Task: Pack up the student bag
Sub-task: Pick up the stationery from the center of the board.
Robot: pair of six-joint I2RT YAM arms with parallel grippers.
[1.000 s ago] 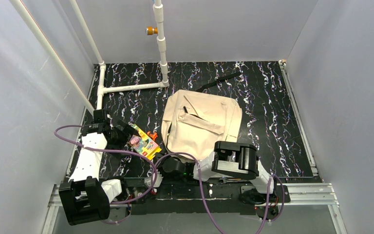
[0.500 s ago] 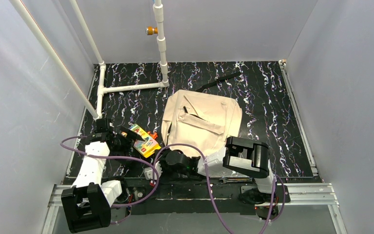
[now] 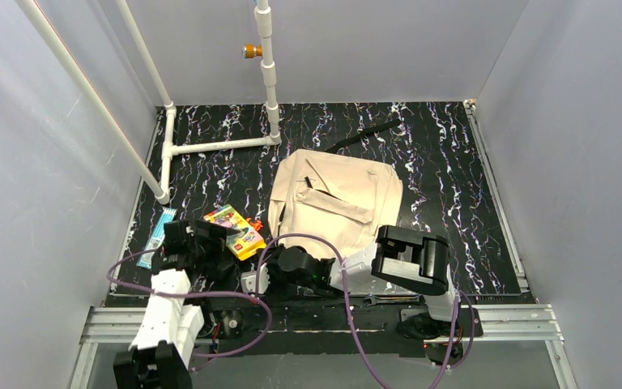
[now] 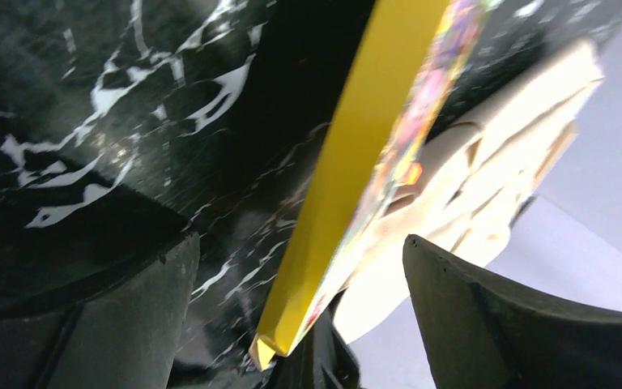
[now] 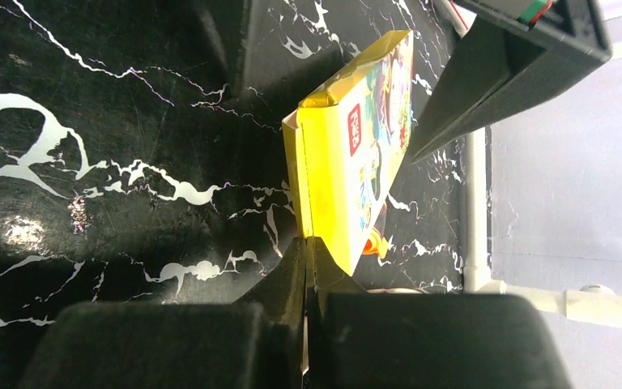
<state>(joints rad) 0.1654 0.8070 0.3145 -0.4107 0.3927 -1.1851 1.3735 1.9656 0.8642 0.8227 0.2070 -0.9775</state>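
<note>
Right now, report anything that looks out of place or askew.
The yellow box is held tilted by the right gripper, left of the student bag, between the left gripper's open fingers. Its end flap looks ajar in the right wrist view.

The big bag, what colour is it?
The student bag is beige, clearest in the top external view.

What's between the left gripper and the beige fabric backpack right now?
A yellow cardboard box with colourful print lies between the left gripper and the beige fabric backpack, clearest in the top external view.
</note>
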